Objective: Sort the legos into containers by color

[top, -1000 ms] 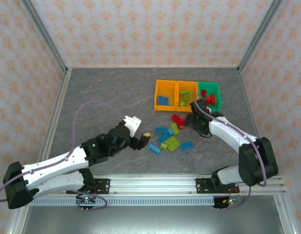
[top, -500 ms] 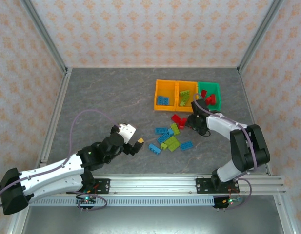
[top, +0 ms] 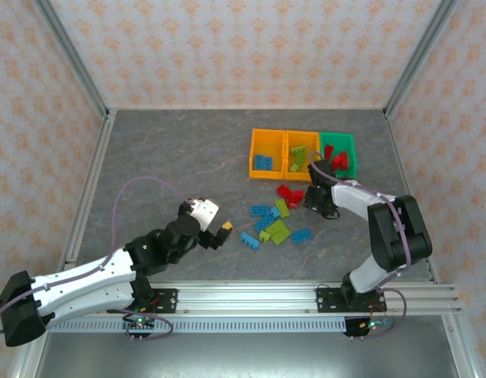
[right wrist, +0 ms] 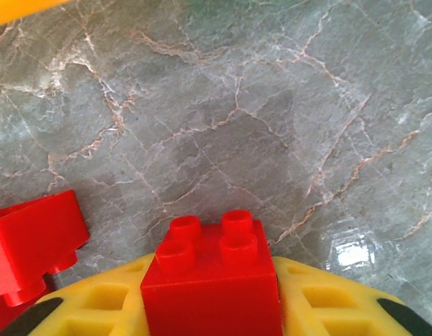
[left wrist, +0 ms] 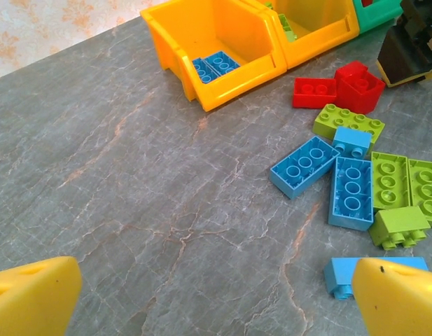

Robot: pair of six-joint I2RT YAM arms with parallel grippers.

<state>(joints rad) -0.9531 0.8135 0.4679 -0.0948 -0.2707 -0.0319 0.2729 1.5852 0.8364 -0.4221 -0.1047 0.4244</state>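
Little has shifted in the last half second. The left gripper (top: 221,233) sits where it was, at 9 o'clock of the loose pile of blue, lime green and red studded plastic bricks (top: 274,224). A second ago it was further forward and has since drawn back toward 7 o'clock. Its yellow fingertips (left wrist: 33,297) are spread wide with nothing between them. The right gripper (top: 311,198) has stayed at 2 o'clock of the pile, its elbow folded slightly inward. The right wrist view shows it pinching a red two-by-two studded plastic brick (right wrist: 212,280) between yellow pads (right wrist: 307,280).

That brick's lower part is cut off by the frame edge, and a second red brick (right wrist: 33,245) at its 9 o'clock runs off the left side. From above, the right fingers are hidden beneath the wrist. In the left wrist view a blue brick (left wrist: 339,274) is partly covered by a fingertip, and the green open-topped plastic bin (left wrist: 377,10) is cropped at 1 o'clock.

Three bins stand in a row at 1 o'clock of the grey marbled tabletop (top: 172,165). The left orange open-topped plastic bin (top: 254,157) holds blue bricks, the middle orange bin (top: 302,133) holds lime green ones, and the green bin holds red ones. Pale walls with an orange floral print (top: 227,47) and aluminium posts enclose the table.
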